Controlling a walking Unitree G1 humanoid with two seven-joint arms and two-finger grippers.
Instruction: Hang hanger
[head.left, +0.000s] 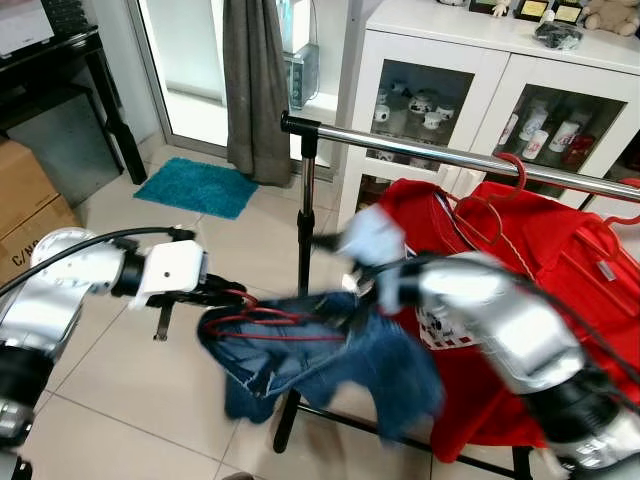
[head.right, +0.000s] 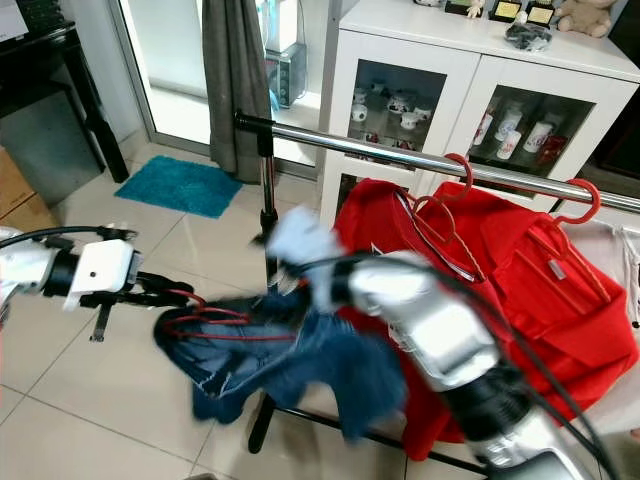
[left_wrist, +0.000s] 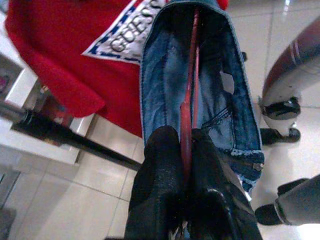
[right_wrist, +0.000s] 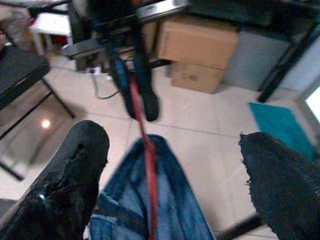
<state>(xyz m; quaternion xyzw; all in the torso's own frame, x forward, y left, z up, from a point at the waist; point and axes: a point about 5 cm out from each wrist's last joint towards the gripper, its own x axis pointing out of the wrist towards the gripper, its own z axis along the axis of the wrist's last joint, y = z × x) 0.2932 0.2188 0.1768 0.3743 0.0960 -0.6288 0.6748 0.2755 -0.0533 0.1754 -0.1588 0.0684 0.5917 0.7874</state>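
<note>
Pale floor tiles (head.left: 120, 400), a teal mat (head.left: 197, 186), a white cabinet (head.left: 480, 60). My left end effector (left_wrist: 182, 150) clamps the red hanger (head.left: 262, 322) carrying jeans (head.left: 330, 365), below the rail (head.left: 450, 155) beside red shirts (head.left: 520, 270). My right end effector (right_wrist: 172, 170) gapes above the jeans; its arm is blurred in the eye views.

You have a red hanger (left_wrist: 188, 90) carrying faded blue denim (head.left: 330, 365), pinched between the left gripper's (left_wrist: 186, 145) black fingers. Behind it, red garments (head.left: 500, 260) hang on red hangers from a silver rail (head.left: 450, 155); one bears a white-and-navy printed triangle. Teal mat (head.left: 197, 186) on beige tiles, white cabinet (head.left: 480, 60), grey curtain (head.left: 255, 80).
</note>
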